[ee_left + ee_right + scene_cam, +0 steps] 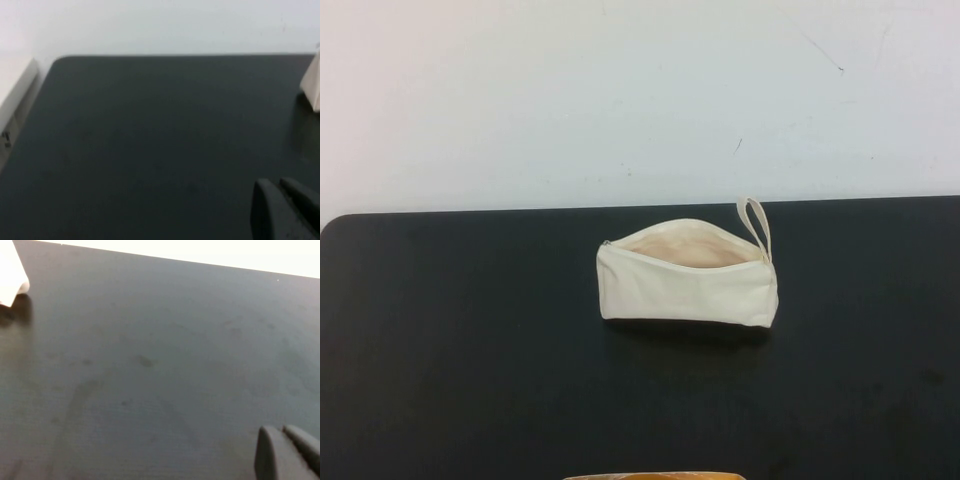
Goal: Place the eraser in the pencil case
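Observation:
The pencil case is a cream-white fabric pouch lying on the black table, a little right of the middle. Its zip is open, the beige lining shows, and its loop strap points toward the wall. The eraser is not in view in any frame. Neither gripper shows in the high view. My left gripper is shut and empty, well above bare table with a corner of the pencil case off to its side. My right gripper is shut and empty over bare table, and a corner of the pencil case shows far from it.
A white wall rises behind the table's far edge. A thin tan-orange edge shows at the near edge of the high view. A white ledge runs beside the table's left end.

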Tool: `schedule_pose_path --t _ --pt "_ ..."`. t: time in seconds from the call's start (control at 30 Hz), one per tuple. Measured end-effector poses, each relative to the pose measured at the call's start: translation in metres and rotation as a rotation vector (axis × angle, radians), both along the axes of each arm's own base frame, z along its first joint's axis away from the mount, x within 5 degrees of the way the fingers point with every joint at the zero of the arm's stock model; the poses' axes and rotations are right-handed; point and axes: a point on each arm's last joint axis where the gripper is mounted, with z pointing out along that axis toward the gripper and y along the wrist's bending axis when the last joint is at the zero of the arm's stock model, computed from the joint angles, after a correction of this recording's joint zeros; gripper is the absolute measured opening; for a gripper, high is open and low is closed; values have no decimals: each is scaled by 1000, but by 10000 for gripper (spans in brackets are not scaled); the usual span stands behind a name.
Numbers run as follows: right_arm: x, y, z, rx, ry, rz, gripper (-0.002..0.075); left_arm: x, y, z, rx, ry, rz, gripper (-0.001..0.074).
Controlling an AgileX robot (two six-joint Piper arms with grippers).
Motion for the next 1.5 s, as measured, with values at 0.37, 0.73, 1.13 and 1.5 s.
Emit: schedule_pose_path --t 0.37,0.73,1.13,1.5 --pt "0 0 0 0 0 0 -1 -1 0 -4 12 41 -5 -1" --pt "0 0 0 0 0 0 -1 -1 0 -4 27 50 -5 -1" --pt "0 0 0 0 0 0 -1 -1 0 -4 36 53 -5 -1" --pt "0 0 0 0 0 0 -1 -1 0 -4 36 53 -5 -1"
